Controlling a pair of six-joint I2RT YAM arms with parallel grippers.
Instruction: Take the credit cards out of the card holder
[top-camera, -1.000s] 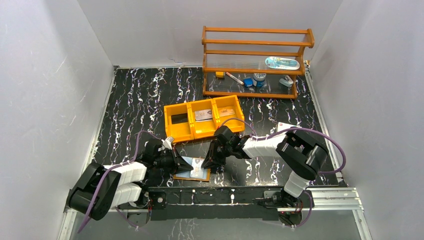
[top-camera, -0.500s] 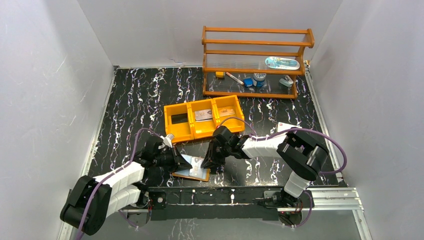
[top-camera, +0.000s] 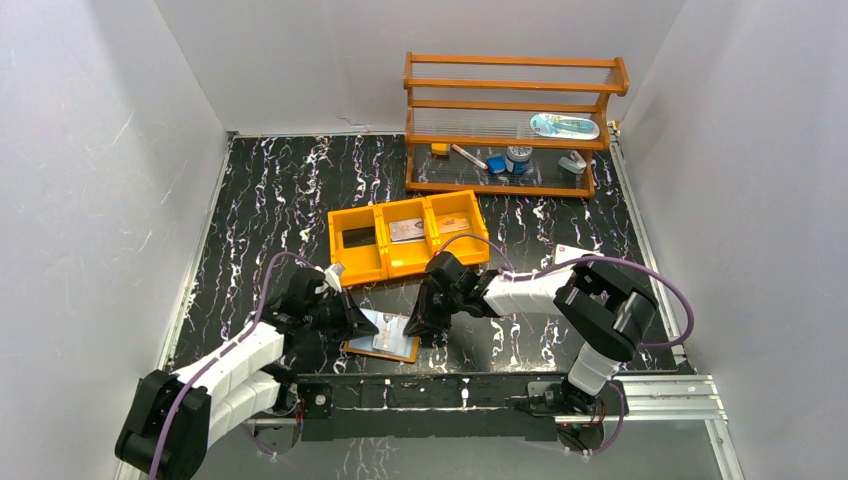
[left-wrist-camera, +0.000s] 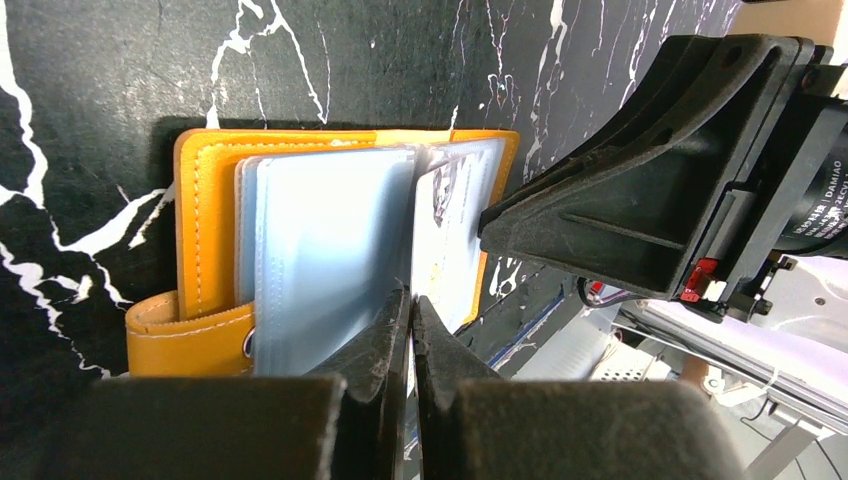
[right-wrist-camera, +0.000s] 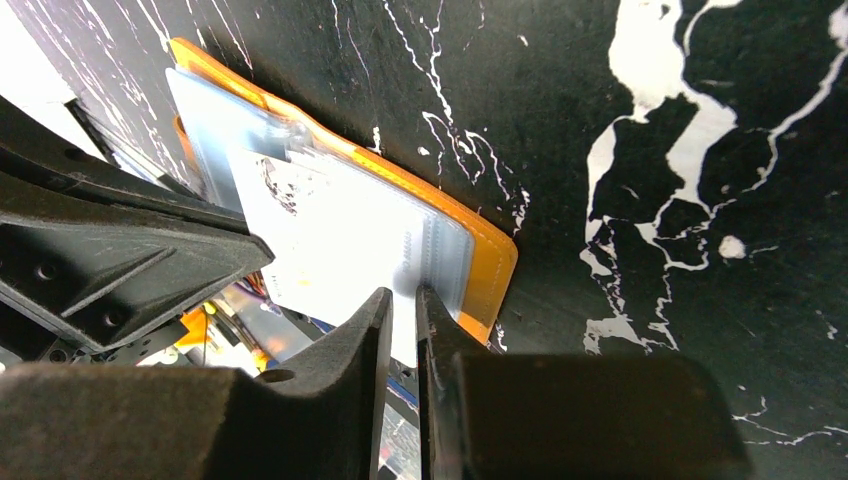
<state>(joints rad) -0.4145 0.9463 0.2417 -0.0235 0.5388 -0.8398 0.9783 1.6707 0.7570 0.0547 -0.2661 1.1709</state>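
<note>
The card holder (top-camera: 383, 344) lies open on the table between both arms, orange cover (left-wrist-camera: 205, 230) out and pale blue pockets up. My left gripper (left-wrist-camera: 411, 298) is shut, with the thin edge of a pocket leaf running into its tips. A whitish credit card (right-wrist-camera: 330, 250) sticks partway out of the right-hand pocket, within the orange edge (right-wrist-camera: 490, 265). My right gripper (right-wrist-camera: 403, 298) has its jaws nearly together, the card's near edge between them. From above, the left gripper (top-camera: 352, 322) and right gripper (top-camera: 415, 326) flank the holder.
An orange three-compartment tray (top-camera: 440, 250) stands just behind the holder, with a dark card (top-camera: 358, 237) and paler cards (top-camera: 407, 230) in it. A wooden rack (top-camera: 510, 125) with small items is at the back right. A white box (top-camera: 568, 252) shows behind the right arm.
My left arm has swung back and to the left at the elbow and its gripper has crept away from the base. The holder has shifted slightly and a pocket leaf stands raised. The right arm has barely moved.
</note>
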